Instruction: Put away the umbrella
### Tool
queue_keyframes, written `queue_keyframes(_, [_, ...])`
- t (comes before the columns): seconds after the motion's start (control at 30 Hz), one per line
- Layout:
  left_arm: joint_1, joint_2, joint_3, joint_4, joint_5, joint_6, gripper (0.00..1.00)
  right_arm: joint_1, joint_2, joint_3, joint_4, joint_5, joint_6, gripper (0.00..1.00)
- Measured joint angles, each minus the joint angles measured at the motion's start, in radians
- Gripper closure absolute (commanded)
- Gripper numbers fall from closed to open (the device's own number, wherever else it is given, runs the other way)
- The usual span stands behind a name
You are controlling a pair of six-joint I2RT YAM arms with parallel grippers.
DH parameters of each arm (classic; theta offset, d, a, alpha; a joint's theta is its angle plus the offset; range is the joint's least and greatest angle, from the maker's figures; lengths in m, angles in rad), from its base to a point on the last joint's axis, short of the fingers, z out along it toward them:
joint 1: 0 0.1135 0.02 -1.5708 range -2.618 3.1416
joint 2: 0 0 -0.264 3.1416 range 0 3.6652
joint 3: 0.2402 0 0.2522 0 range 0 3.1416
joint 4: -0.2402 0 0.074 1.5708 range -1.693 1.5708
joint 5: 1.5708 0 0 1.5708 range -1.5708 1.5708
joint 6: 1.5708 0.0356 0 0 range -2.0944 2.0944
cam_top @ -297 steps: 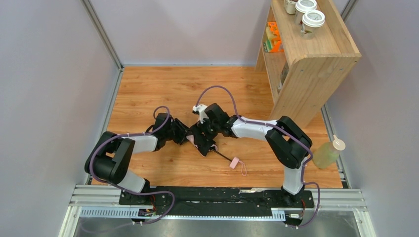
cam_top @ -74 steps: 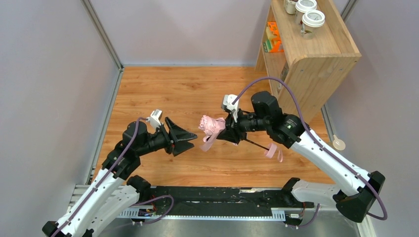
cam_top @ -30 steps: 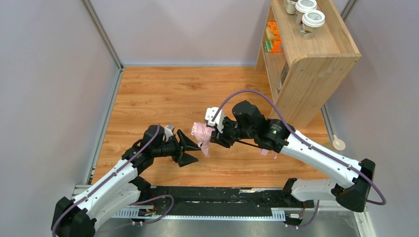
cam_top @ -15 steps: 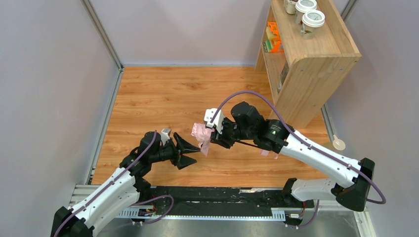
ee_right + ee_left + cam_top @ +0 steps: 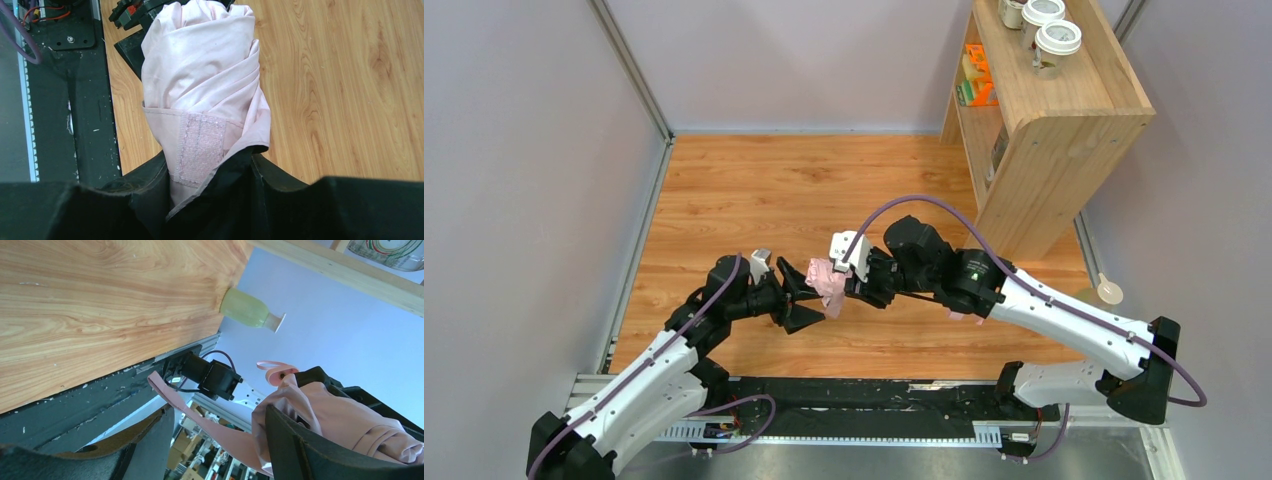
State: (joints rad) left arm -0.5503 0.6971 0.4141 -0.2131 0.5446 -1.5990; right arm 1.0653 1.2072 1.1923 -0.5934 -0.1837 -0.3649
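Top external: right gripper [image 5: 857,284] clamps the umbrella [image 5: 827,281], canopy end pointing left toward wide-spread left gripper [image 5: 801,296].

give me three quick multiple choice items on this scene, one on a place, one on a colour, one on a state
1. Where does the wooden shelf stand?
A. at the far right of the table
B. at the near left corner
C. in the middle

2. What colour is the fabric of the umbrella?
A. blue
B. pale pink
C. yellow

3. How is the left claw?
A. shut on the umbrella
B. shut and empty
C. open

Answers:
1 A, it rises at the far right edge in the top view.
2 B, the rolled canopy gripped in the right claw is pale pink.
3 C, its jaws stand spread wide at the umbrella's end.
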Motion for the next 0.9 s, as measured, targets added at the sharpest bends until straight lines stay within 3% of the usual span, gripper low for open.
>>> queue_keyframes(0.23, [0.0, 0.017, 0.008, -0.004, 0.005, 0.0, 0.28, 0.008, 0.002, 0.018, 0.003, 0.047, -0.008, 1.0])
queue_keyframes(0.4, [0.0, 0.05, 0.023, -0.003, 0.01, 0.0, 0.4, 0.016, 0.004, 0.027, 0.016, 0.06, -0.009, 1.0])
queue_keyframes(0.57, [0.0, 0.071, 0.024, -0.002, 0.014, -0.001, 0.47, 0.025, 0.007, 0.028, 0.03, 0.064, -0.01, 1.0])
queue_keyframes(0.63, [0.0, 0.071, 0.025, -0.002, 0.015, -0.001, 0.54, 0.027, 0.01, 0.028, 0.032, 0.068, -0.01, 1.0])
queue_keyframes(0.67, [0.0, 0.071, 0.025, -0.002, 0.014, -0.001, 0.65, 0.028, 0.013, 0.028, 0.034, 0.07, -0.01, 1.0])
queue_keyframes(0.77, [0.0, 0.07, 0.024, 0.001, 0.014, -0.002, 0.84, 0.032, 0.018, 0.028, 0.035, 0.071, -0.01, 1.0])
queue_keyframes(0.8, [0.0, 0.07, 0.024, 0.001, 0.014, -0.003, 0.96, 0.033, 0.018, 0.028, 0.035, 0.071, -0.01, 1.0])
queue_keyframes(0.9, [0.0, 0.064, 0.024, 0.002, 0.006, -0.003, 1.0, 0.034, 0.018, 0.028, 0.035, 0.071, -0.009, 1.0])
